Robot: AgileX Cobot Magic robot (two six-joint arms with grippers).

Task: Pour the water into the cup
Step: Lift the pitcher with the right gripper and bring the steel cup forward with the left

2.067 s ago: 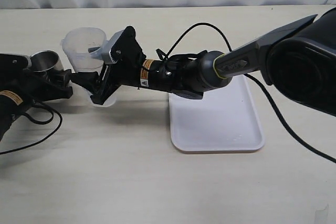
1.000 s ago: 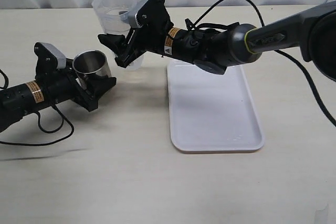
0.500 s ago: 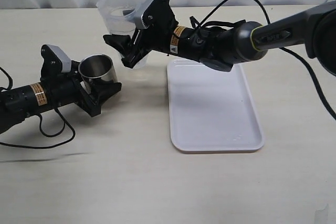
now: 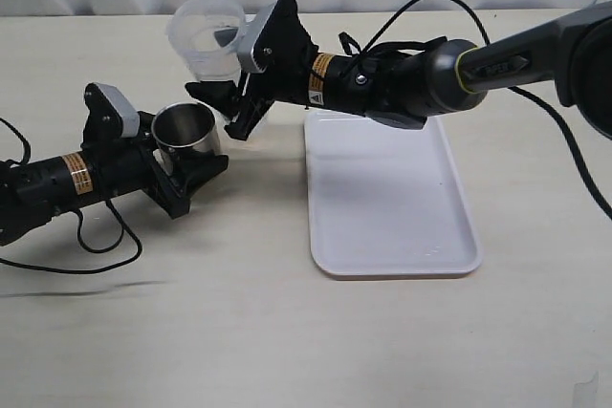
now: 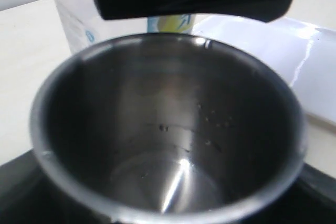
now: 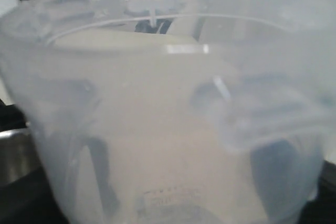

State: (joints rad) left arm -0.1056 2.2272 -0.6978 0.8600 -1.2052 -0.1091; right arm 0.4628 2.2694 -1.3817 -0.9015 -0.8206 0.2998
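Note:
My left gripper [image 4: 182, 174] is shut on the steel cup [image 4: 185, 129] and holds it upright, left of centre. The cup fills the left wrist view [image 5: 168, 129]; its inside looks dry apart from a few specks. My right gripper [image 4: 225, 107] is shut on the translucent plastic pitcher [image 4: 207, 37], held just above and behind the cup, tilted a little toward it. The pitcher fills the right wrist view [image 6: 168, 108]. A small amount of water shows as a faint level line inside the pitcher [image 4: 210, 43]. The right fingers show dimly through the pitcher wall.
A white rectangular tray [image 4: 387, 198] lies on the pale table to the right of the cup, under the right arm. Black cables [image 4: 86, 255] trail from the left arm across the table at the front left.
The left gripper has brought the cup rightward and slightly to the front, closer under the pitcher. The right gripper has kept the pitcher raised and shifted it a little right and up.

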